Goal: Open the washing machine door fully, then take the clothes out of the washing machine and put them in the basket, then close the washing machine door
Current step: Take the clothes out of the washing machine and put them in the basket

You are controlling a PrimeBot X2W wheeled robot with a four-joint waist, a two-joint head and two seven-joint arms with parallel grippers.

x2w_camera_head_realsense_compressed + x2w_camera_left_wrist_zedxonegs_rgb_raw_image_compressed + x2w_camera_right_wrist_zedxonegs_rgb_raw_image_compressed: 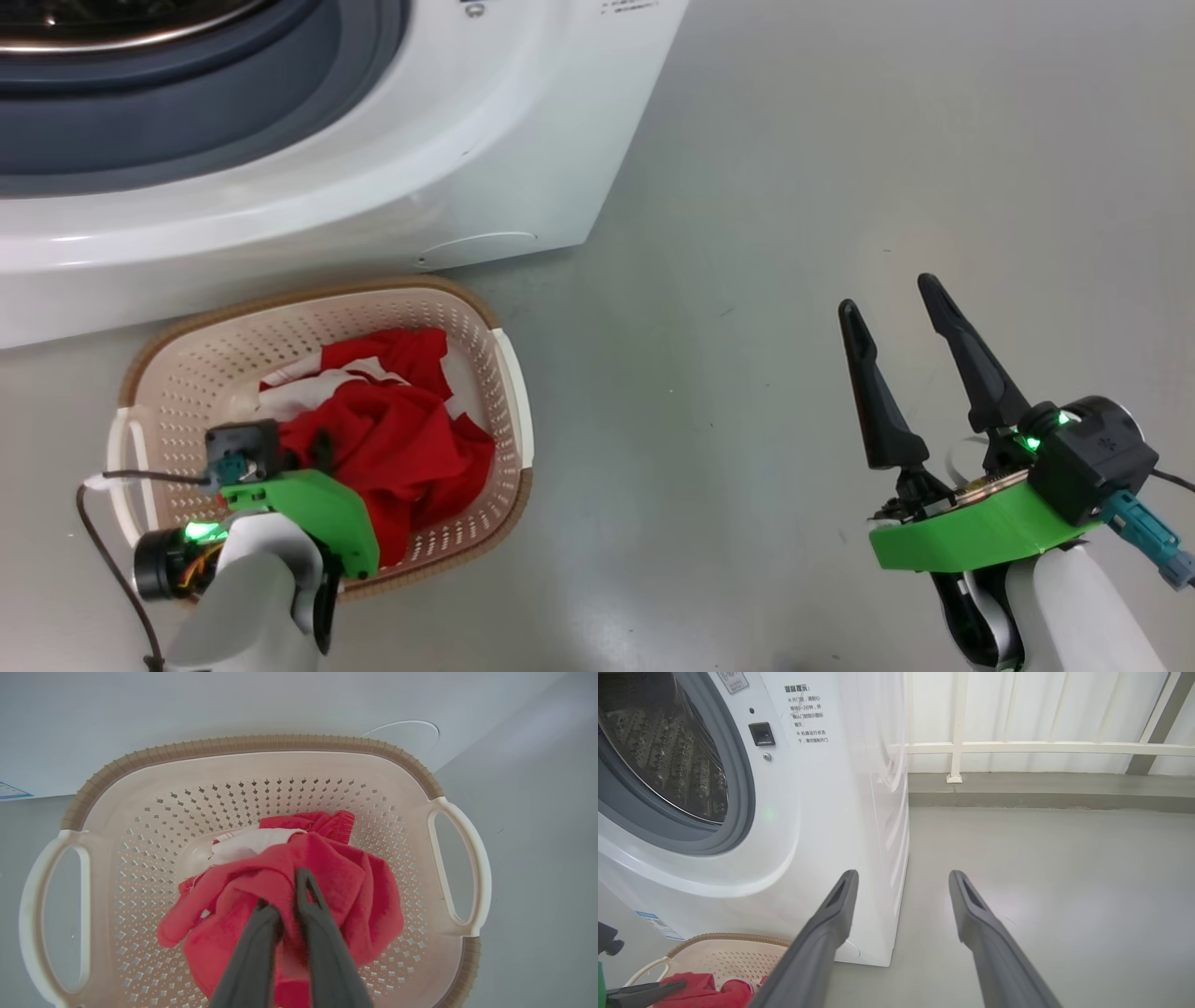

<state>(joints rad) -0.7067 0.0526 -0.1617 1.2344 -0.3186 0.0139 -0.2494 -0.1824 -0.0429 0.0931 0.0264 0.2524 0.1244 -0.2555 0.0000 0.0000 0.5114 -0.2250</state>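
one heap of red-and-white clothes (327,868), low inside the basket (252,744), pinched by the closed left end effector (285,891), apparently for release there; right end effector (887,294) spread and empty, well right of the basket; washing machine (373,187) just behind the basket.

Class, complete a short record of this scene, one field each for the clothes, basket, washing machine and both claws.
clothes: red and white, bunched inside the basket
basket: on the floor, in front of the washing machine
washing machine: drum mouth uncovered
left claw: shut on the clothes, over the basket
right claw: open, holding nothing, over the floor
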